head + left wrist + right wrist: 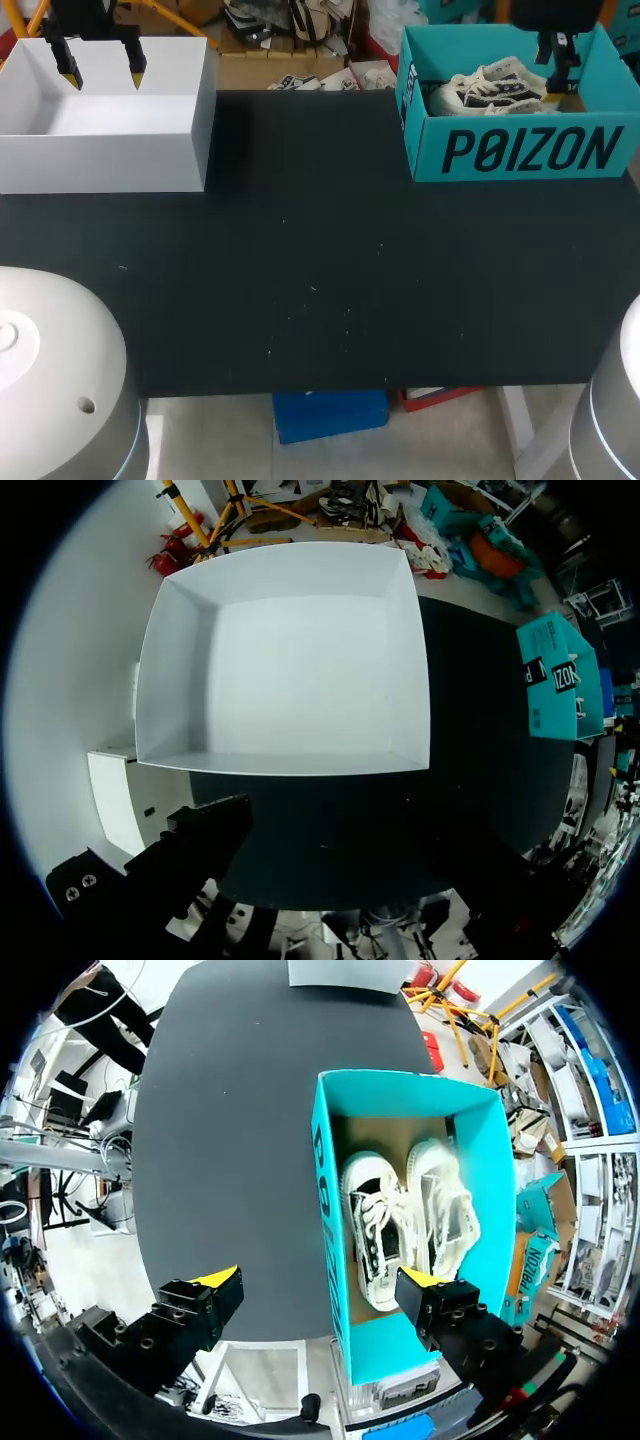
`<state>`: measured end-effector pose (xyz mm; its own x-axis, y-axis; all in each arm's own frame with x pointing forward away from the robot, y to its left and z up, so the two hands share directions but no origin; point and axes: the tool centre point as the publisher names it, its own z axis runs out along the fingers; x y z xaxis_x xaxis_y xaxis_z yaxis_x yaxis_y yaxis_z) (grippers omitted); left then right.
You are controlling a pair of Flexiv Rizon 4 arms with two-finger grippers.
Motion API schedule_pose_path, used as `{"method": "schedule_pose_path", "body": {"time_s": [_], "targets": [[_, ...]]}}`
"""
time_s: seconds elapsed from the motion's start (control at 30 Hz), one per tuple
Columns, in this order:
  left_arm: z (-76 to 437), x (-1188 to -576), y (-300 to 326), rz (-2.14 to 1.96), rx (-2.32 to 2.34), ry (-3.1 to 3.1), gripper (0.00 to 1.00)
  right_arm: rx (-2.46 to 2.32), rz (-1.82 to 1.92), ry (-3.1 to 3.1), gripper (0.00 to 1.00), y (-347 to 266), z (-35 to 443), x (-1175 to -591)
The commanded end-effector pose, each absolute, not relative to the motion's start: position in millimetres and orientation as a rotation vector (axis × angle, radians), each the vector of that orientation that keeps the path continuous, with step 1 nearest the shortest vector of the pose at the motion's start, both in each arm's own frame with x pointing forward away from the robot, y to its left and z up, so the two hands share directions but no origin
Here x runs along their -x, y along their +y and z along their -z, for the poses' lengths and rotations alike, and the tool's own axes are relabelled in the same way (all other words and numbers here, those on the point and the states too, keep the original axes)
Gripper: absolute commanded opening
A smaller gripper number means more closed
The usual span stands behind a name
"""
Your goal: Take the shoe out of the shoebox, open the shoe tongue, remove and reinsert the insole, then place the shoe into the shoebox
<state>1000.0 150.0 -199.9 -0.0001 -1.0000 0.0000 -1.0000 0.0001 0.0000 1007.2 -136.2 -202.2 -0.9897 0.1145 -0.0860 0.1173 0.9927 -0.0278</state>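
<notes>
Clearly the right fingers (425, 1295) are nearer — spread wide, one tip over the shoebox (400, 1090) beside the shoes (375, 1225), the other out over the desk (230, 1140). The shoes' long axes run sideways, crosswise to the gap; the left fingers (68, 65), also wide, hang well apart.

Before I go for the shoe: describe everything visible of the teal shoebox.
The teal shoebox looks like cardboard, lidless, brown inside, black print on its front wall. It stands upright at the table's far right corner, holding two white shoes side by side. My open right hand hangs above its printed wall.
</notes>
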Motion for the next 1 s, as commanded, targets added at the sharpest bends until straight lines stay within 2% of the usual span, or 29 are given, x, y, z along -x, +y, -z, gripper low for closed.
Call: {"method": "schedule_pose_path", "body": {"time_s": [0.03, 0.5, 0.93, 1.0], "targets": [[200, -1000, 150, 0.000, 2.222, 2.221, 1.00, -0.158, 0.073, 3.060, 1.00, -128, 207, -1022], [200, -1000, 150, 0.000, 2.222, 2.221, 1.00, -0.087, 0.051, 3.060, 1.00, -129, 238, -1080], [200, -1000, 150, 0.000, 2.222, 2.221, 1.00, -0.097, 0.080, 3.063, 1.00, -141, 293, -1117], [200, -1000, 150, 0.000, 2.222, 2.221, 1.00, -0.119, 0.071, 3.062, 0.93, -144, 302, -1121]]}}
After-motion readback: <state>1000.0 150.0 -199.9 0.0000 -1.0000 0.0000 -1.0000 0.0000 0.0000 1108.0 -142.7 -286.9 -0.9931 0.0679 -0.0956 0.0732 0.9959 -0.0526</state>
